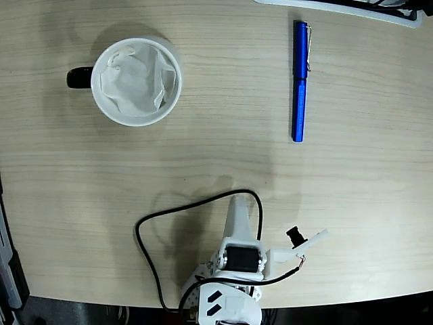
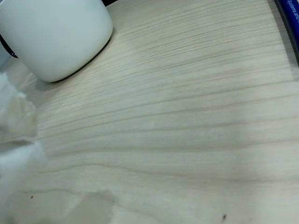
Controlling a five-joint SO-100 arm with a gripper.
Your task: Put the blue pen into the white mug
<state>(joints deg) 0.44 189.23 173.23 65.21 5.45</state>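
Pen: the slim glossy metallic-blue pen with silver clip (image 1: 300, 81) lay flat on the pale wood-grain table (image 1: 216, 169), upper right in the fixed view, clip end farthest from the arm. In the wrist view only a blue sliver showed at the top right corner (image 2: 290, 16).
Mug: the round white mug with black handle (image 1: 137, 81) stood upright at upper left, crumpled white paper inside, well apart from the pen.
Arm: the white arm sat folded at the bottom edge, a black cable (image 1: 152, 261) looped beside it.
Gripper: the white two-finger gripper (image 1: 238, 217) pointed up-table, near neither object. It held nothing; we could not tell how far its jaws stood open.
Stage: we judged the reach for the pen not yet begun.
Risk: the glossy round barrel could roll or slip if pinched off-centre.
Risk: a pen gripped far from its middle may tilt and catch the mug rim or the paper lining.
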